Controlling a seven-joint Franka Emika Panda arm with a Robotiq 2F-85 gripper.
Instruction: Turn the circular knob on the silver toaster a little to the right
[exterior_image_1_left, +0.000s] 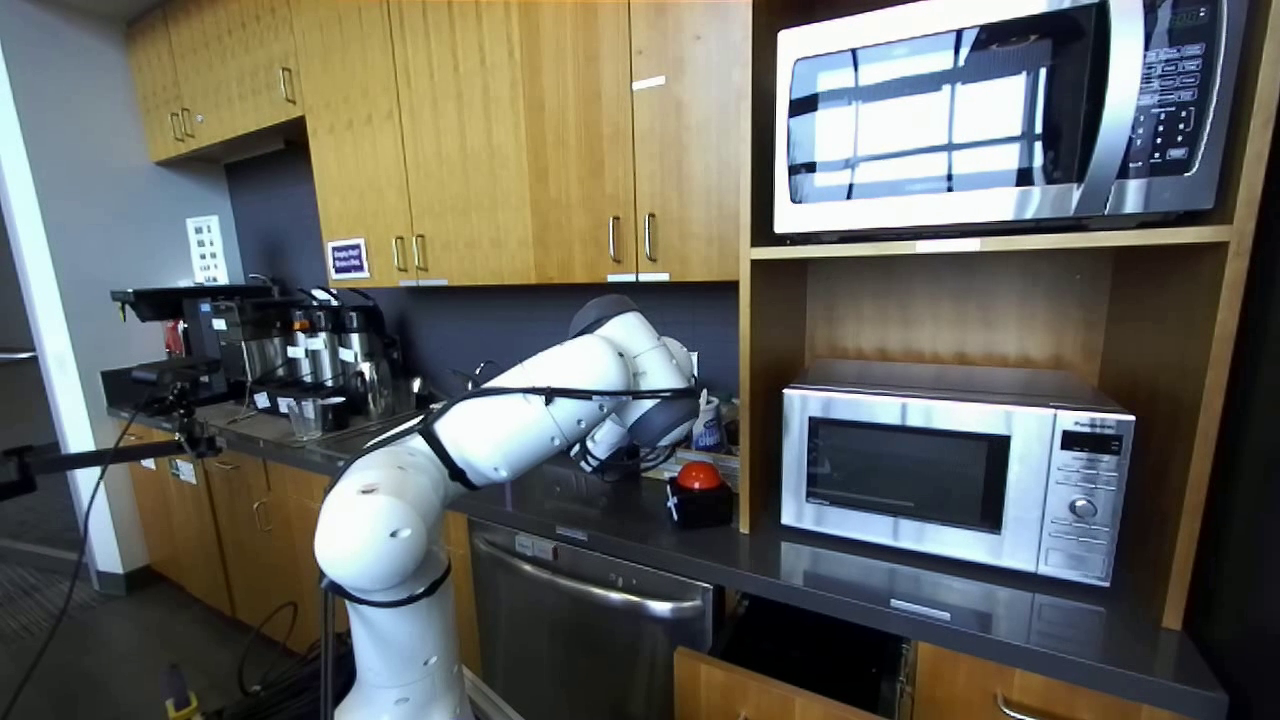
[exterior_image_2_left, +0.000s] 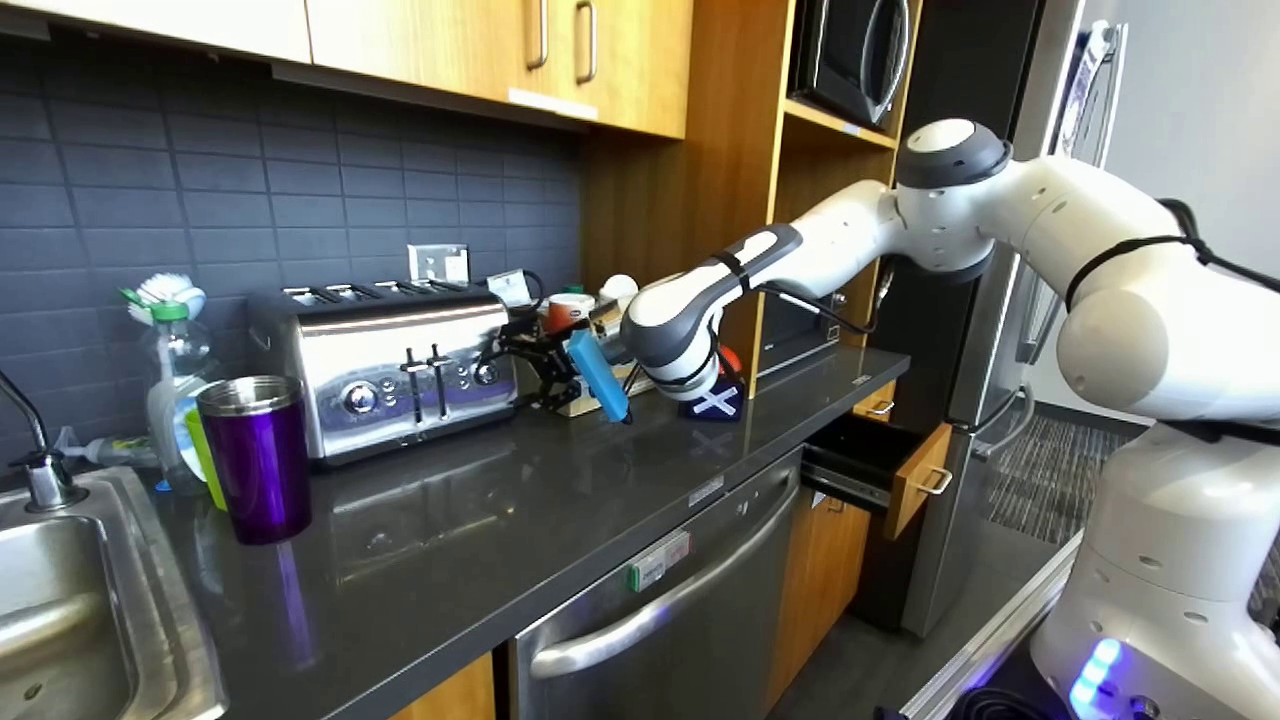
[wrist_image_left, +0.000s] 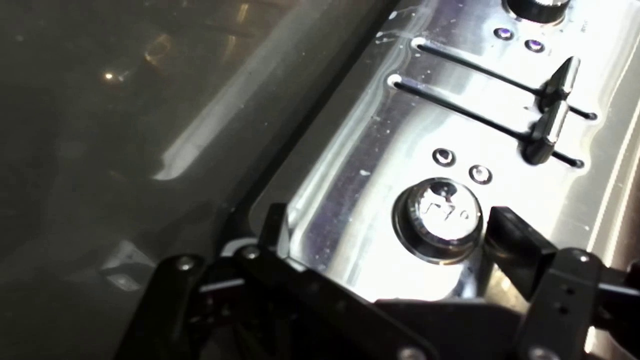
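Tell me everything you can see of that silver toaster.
The silver toaster looks like shiny metal, with a darker, slotted top. It has two round knobs, small buttons and two dark levers, both raised. It stands upright on the dark counter, before a tiled wall. In the wrist view, the knob at its right end, as seen from the front, appears between the fingers of the open gripper; contact is unclear.

The wrist view crops the silver toaster (wrist_image_left: 445, 132) up top — the claw (wrist_image_left: 389, 215) below.
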